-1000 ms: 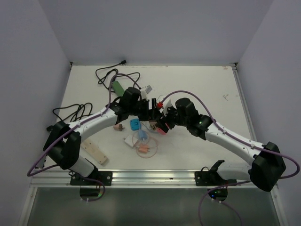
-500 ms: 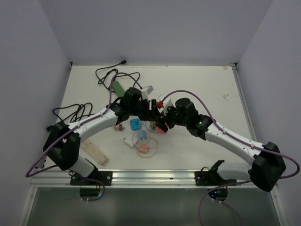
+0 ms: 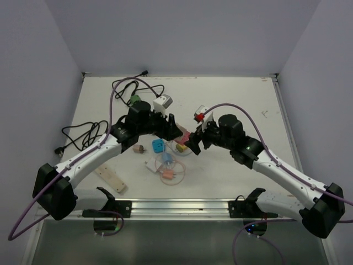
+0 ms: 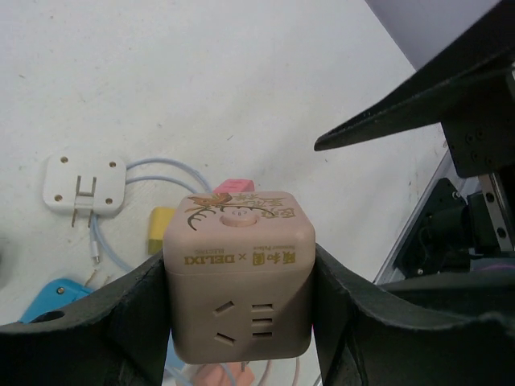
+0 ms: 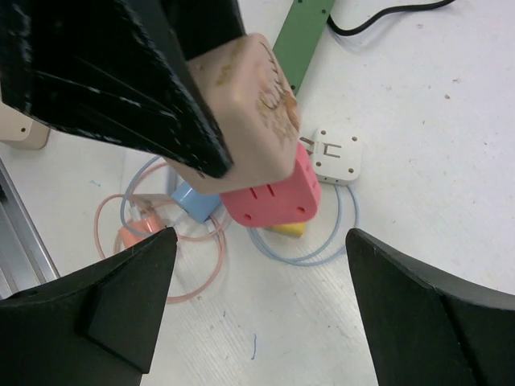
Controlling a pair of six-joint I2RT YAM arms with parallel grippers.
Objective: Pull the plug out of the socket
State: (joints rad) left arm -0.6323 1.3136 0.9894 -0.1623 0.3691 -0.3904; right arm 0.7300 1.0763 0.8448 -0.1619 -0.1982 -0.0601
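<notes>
**Left jaws clamping the socket cube, right jaws standing open**

Left wrist: the left jaws are gripping the socket cube (image 4: 239, 241) by two opposite sides. The cube is showing as matte beige plastic with rounded corners. One face is carrying a printed label and a round button, and the face toward the camera is carrying slot openings. The red plug (image 4: 232, 189) is peeking over the cube's far edge as a pink sliver. Behind it on the white bench (image 4: 241, 72), four things are lying:
- one white square plug (image 4: 84, 183), with its metal prongs showing
- one yellow block (image 4: 159, 229)
- one blue block (image 4: 48, 301), only a corner in frame
- one pale-blue cable (image 4: 153, 165), looping between them

Right wrist: the right jaws are standing wide apart and holding nothing, with two black angular fingers (image 5: 105, 301) framing the shot. The red plug is glossy, rounded and slotted, and it is sitting hard against the cube's lower end. I cannot tell whether its pins are seated in the cube. One salmon block (image 5: 137, 235) and one green strip (image 5: 306, 32) are lying beyond.

Top: both arms are meeting over mid-bench, with the cube and plug between the two sets of jaws. One black cable tangle (image 3: 83, 134) is lying at the left edge and a second black tangle (image 3: 127, 85) at the back. One flat beige strip (image 3: 110, 178) is lying near the left arm.
</notes>
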